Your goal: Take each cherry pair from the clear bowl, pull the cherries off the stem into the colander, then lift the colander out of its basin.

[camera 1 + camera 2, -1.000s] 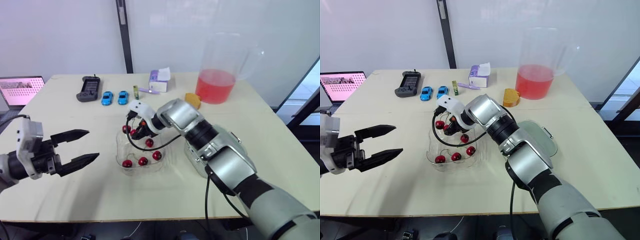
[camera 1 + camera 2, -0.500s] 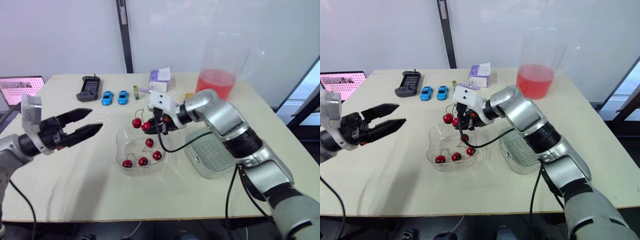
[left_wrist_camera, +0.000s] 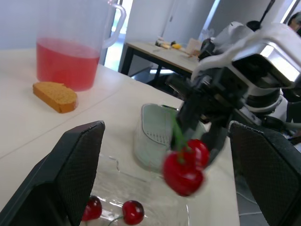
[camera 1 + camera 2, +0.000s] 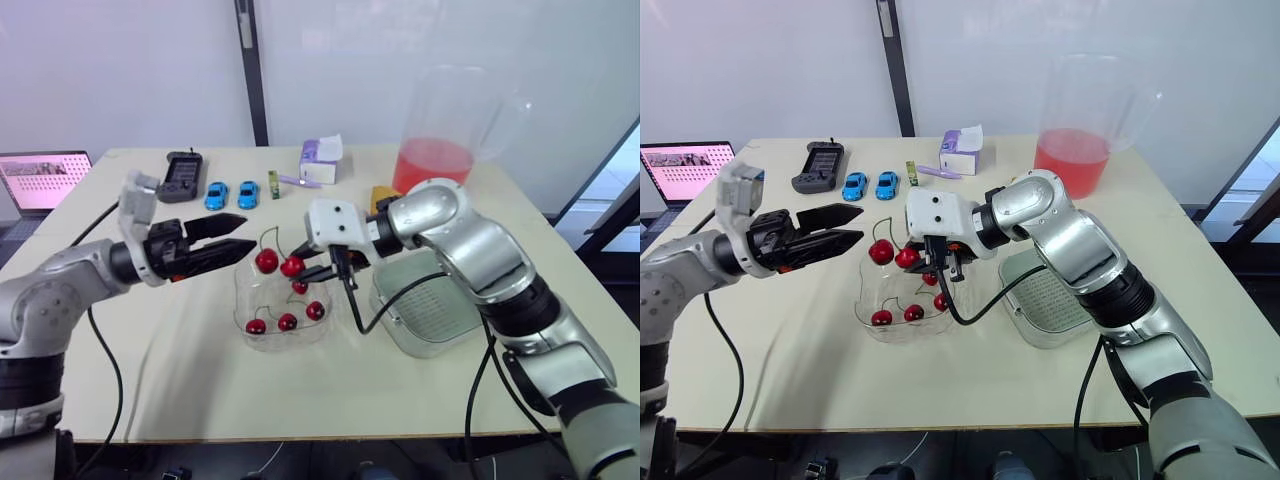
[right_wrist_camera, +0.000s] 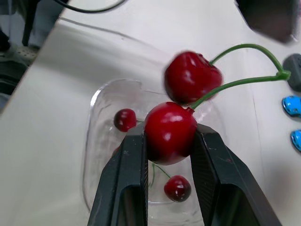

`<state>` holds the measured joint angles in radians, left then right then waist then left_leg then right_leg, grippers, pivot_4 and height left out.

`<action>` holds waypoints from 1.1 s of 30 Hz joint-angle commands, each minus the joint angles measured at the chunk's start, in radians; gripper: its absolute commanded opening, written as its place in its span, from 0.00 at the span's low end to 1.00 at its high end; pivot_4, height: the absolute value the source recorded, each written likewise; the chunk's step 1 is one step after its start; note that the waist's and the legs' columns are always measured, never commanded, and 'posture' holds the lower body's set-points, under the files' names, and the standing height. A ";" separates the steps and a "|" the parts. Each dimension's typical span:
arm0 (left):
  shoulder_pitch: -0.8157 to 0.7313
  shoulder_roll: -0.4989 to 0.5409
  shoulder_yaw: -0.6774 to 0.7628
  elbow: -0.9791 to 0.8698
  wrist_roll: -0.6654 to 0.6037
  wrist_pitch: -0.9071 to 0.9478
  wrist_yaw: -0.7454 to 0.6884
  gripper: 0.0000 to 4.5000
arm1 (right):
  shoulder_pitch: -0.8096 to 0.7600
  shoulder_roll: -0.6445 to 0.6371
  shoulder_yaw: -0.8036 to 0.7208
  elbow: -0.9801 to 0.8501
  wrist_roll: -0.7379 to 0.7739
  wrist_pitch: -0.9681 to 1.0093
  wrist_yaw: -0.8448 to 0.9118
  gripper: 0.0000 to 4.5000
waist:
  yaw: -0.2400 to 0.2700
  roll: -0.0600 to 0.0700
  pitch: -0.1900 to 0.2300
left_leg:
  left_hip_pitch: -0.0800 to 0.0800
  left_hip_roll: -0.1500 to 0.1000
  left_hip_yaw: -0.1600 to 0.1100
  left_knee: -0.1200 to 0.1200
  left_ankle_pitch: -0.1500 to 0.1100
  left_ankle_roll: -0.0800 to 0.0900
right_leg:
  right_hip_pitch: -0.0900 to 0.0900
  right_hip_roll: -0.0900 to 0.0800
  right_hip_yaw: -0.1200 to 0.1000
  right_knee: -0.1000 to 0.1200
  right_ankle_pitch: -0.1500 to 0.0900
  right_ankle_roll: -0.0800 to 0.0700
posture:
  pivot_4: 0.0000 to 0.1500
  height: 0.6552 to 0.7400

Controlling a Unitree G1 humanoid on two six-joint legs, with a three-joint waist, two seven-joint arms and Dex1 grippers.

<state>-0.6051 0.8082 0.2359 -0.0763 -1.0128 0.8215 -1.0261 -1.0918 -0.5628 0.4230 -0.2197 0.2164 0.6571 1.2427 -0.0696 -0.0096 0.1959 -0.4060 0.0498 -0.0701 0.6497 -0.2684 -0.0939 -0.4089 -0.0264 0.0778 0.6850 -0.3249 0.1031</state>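
One cherry pair (image 4: 279,262) is held above the clear bowl (image 4: 241,300), one of its two cherries clamped by the right gripper (image 5: 169,136), the stems arching upward. Four cherries are counted inside the bowl. The left gripper (image 4: 250,232) is spread wide just beside the pair.

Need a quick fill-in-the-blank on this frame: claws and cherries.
1. The right claw is shut on one ___ of the cherry pair.
2. The left claw is ___.
3. The pair hangs over the clear ___.
4. The pitcher holds ___ liquid.
Missing: cherry; open; bowl; red.
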 commanded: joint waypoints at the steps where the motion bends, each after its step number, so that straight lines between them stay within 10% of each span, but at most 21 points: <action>1: -0.046 -0.021 -0.011 0.014 0.008 -0.001 -0.018 1.00 | 0.000 -0.007 -0.026 -0.055 0.031 0.004 0.014 0.17 | 0.000 0.000 0.000 | 0.000 0.000 0.000 0.000 0.000 0.000 | 0.000 0.000 0.000 0.000 0.000 0.000 | 1.00 1.00; 33: -0.056 -0.111 -0.032 -0.044 0.006 0.080 0.023 1.00 | -0.016 0.032 0.004 -0.009 0.000 -0.021 -0.003 0.17 | 0.000 0.000 0.000 | 0.000 0.000 -0.002 0.001 0.001 -0.002 | 0.001 0.000 -0.001 0.000 0.000 0.000 | 1.00 1.00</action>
<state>-0.6476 0.6963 0.1986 -0.0992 -1.0110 0.9118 -0.9994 -1.0807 -0.5356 0.4389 -0.2101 0.2174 0.6484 1.2422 -0.0692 -0.0097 0.1959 -0.4063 0.0494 -0.0725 0.6504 -0.2674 -0.0957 -0.4083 -0.0266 0.0764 0.6854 -0.3249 0.1031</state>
